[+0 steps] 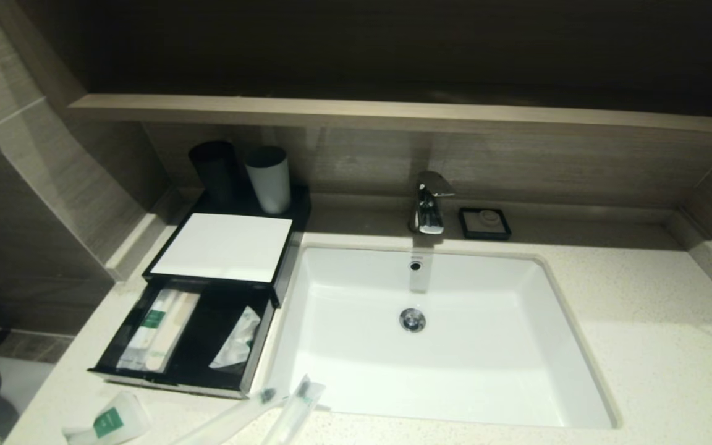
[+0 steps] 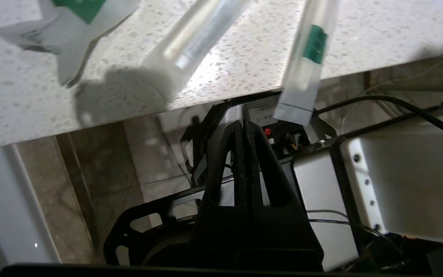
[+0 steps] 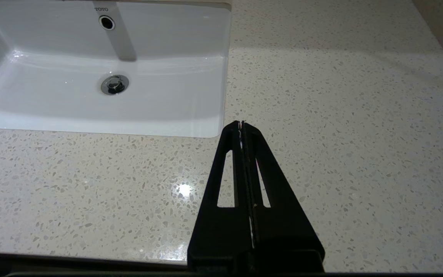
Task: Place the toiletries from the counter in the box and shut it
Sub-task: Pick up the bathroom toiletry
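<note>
At lower left of the head view the black box (image 1: 223, 247) sits on the speckled tabletop (image 1: 640, 321), white panel on top, drawer (image 1: 177, 334) pulled out with packets inside. Along the bottom edge lies a white packet (image 1: 112, 421) with a green label. Beside it two clear sachets (image 1: 232, 417) (image 1: 294, 411) lie slanted, the right one's near end overhanging the edge.

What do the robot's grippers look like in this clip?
Both are matte black. The left gripper and right gripper each have two long, flat fingers that taper to a narrow tip, with slot-shaped cutouts along them. Black cables and silver-grey metal panels with screws show behind the left one. No markings are visible.
</note>
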`<state>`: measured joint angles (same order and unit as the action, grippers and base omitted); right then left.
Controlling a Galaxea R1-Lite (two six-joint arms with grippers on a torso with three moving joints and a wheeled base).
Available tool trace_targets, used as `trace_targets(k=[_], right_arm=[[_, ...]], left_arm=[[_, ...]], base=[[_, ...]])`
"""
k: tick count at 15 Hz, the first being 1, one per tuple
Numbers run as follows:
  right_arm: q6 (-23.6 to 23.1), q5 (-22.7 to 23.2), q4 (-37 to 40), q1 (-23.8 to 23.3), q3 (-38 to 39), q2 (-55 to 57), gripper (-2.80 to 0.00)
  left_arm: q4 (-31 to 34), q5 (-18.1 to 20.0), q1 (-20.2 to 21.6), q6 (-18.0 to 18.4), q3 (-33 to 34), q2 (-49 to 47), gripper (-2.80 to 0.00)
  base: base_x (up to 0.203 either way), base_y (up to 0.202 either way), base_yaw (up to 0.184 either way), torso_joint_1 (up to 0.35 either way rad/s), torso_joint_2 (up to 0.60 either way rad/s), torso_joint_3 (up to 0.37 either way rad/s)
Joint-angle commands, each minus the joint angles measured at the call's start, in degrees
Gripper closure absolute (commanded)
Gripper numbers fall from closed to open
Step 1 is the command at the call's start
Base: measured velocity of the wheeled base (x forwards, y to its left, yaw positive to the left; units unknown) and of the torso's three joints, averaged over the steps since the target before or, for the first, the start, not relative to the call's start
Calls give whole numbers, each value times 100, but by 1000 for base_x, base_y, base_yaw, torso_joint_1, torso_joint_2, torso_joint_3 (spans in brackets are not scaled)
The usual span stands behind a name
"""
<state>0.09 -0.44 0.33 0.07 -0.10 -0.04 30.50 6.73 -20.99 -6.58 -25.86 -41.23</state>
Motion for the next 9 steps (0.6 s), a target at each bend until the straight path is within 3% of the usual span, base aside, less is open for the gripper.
trace_targets(k=[1,6,9], right_arm=[[-1,0,2,1,1,2,0],[-1,0,2,10,1,4,0],[-1,0,2,1,1,4,0]], left_arm=[[-35,-499,40,-357,157,-36,0],[-142,-925,68,-1281,2,-730,0],[-354,-914,17,-1211,-28,-1003,0]], base=[[0,0,0,0,0,0],[0,0,0,0,0,0],[0,0,0,0,0,0]])
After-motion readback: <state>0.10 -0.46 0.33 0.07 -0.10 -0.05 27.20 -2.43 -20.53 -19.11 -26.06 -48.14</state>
